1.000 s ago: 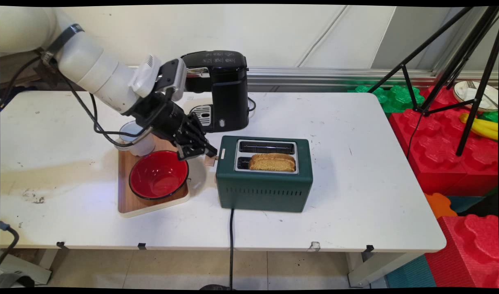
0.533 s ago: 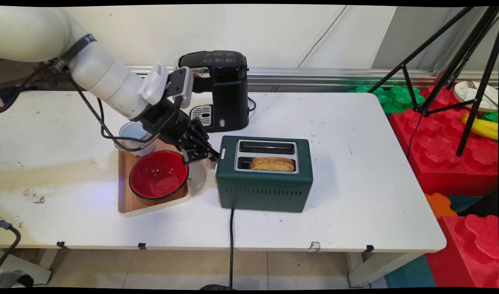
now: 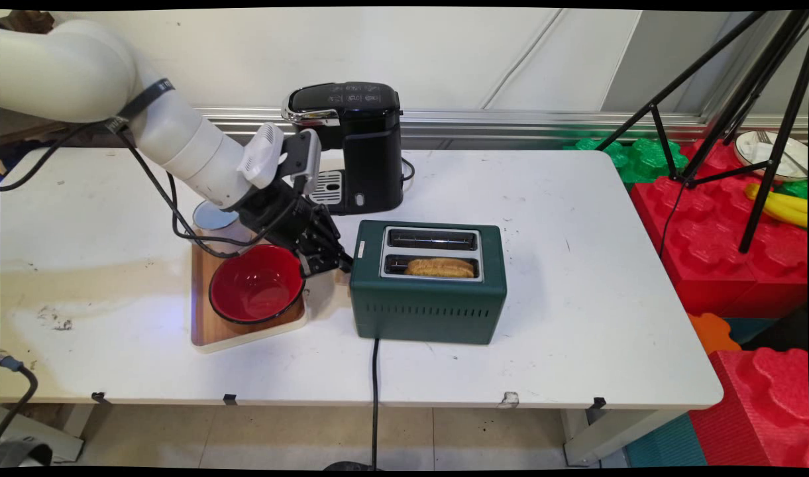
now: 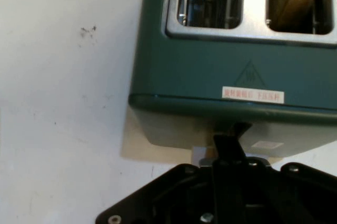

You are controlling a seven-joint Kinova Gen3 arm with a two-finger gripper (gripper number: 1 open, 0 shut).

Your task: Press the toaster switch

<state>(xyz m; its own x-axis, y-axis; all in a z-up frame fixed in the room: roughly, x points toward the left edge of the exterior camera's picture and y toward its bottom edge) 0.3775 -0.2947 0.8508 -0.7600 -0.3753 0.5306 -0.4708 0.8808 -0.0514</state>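
Right now our gripper [image 3: 334,260] is clenched, fingers together, pressing down at the toaster [image 3: 429,283] lever on its 9 o'clock end. We judge the narrow tip could slip off the lever (contact looks slim), or shove the toaster sideways. The bread [image 3: 440,267] sits low in the near slot. Our arm slants down from 10 o'clock, over the red bowl [image 3: 257,283] and board [image 3: 209,331] on the counter [image 3: 576,265].

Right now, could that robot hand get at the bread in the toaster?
Probably not as it stands. The hand is low against the toaster's left end, and the bread sits deep in the near slot. The space above the slots is free.
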